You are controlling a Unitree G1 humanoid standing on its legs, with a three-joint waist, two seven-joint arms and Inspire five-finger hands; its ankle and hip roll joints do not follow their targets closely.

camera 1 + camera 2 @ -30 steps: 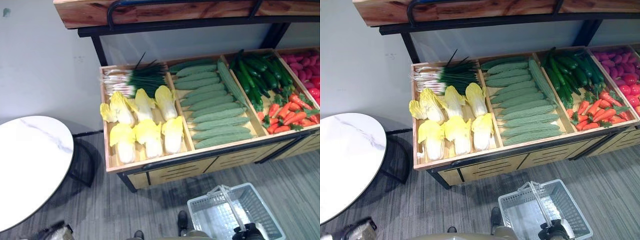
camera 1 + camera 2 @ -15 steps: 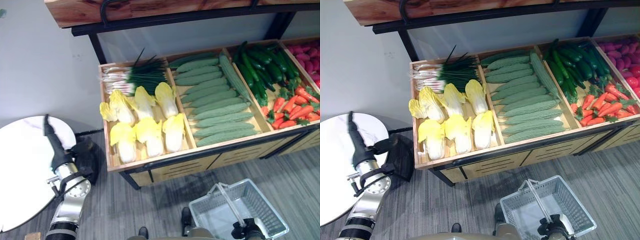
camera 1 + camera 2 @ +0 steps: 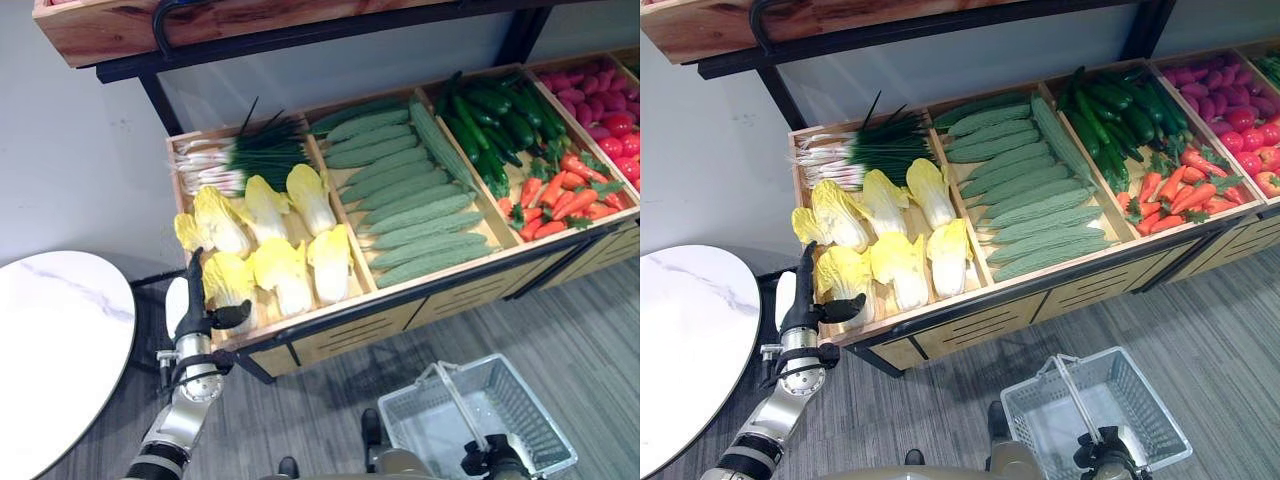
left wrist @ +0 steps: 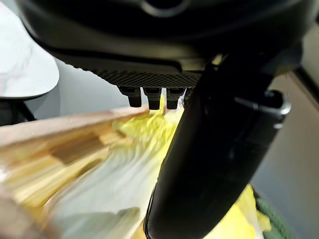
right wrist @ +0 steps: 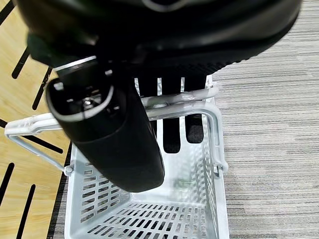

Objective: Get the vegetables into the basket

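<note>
Nothing is in the basket (image 3: 1095, 410) yet — its mesh floor looks bare, so the whole task is left. Right hand (image 5: 164, 89) has fingers curled round the basket's white handle (image 5: 199, 97), carrying it low, well apart from the produce stand (image 3: 380, 300). Left hand (image 3: 196, 305) is at the stand's front corner, fingers straight, thumb spread, holding nothing; the nearest napa cabbage (image 3: 228, 285) lies just beside its fingertips. Judging by that, a first pick is about to start — grasp, lift & drop into basket all remain.
</note>
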